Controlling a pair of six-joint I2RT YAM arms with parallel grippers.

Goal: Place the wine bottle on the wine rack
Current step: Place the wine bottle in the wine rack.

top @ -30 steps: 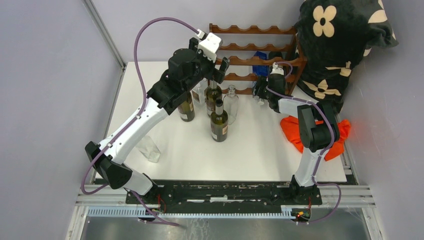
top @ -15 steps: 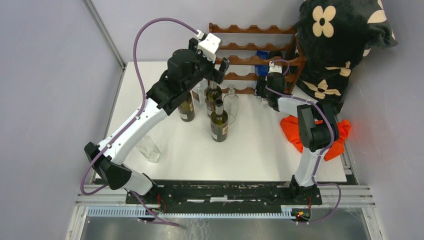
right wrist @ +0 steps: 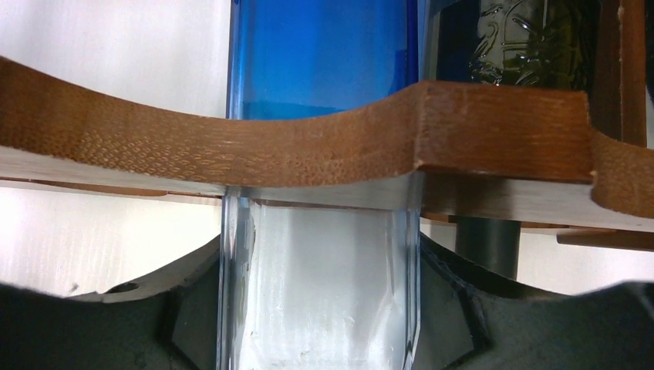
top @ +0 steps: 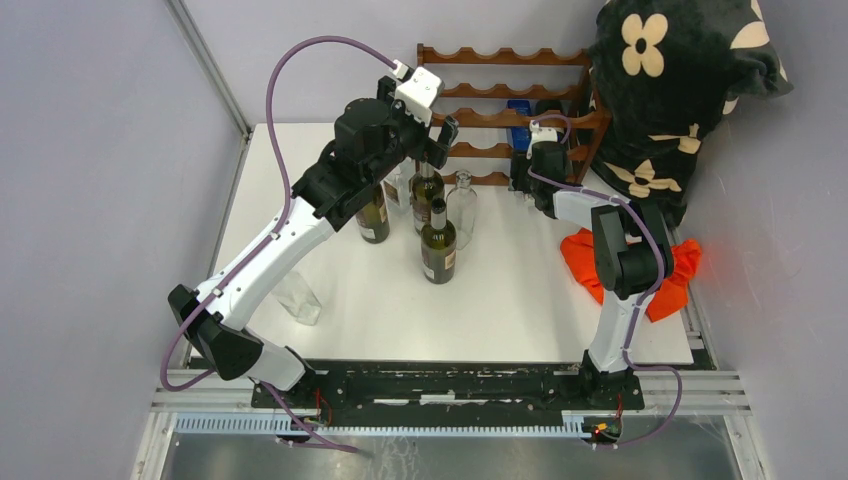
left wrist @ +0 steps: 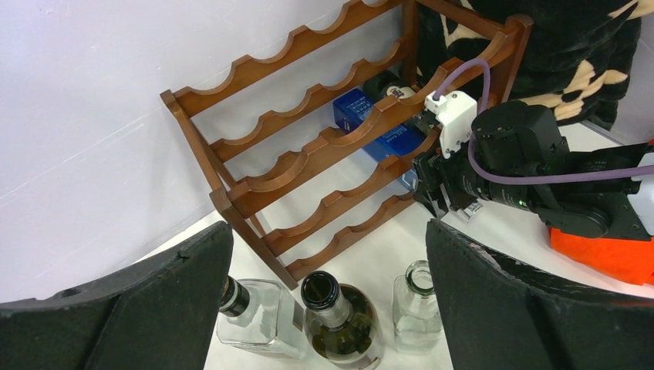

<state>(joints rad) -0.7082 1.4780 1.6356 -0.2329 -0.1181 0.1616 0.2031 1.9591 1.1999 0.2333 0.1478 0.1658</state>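
right gripper (right wrist: 319, 308) nearer rack (top: 500, 58), wine bottle (right wrist: 324, 54) horizontal

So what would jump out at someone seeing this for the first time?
Probably the reddish wooden wine rack at the back, where the right end effector grips a blue bottle lying in one of its cradles. The left end effector hangs open over a cluster of standing bottles, and a black flower-patterned blanket fills the far right corner.

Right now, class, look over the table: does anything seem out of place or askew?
Yes. A clear container seems to lie tipped near the table's left front, while the bottles stand upright. A crumpled orange cloth sits at the right edge.
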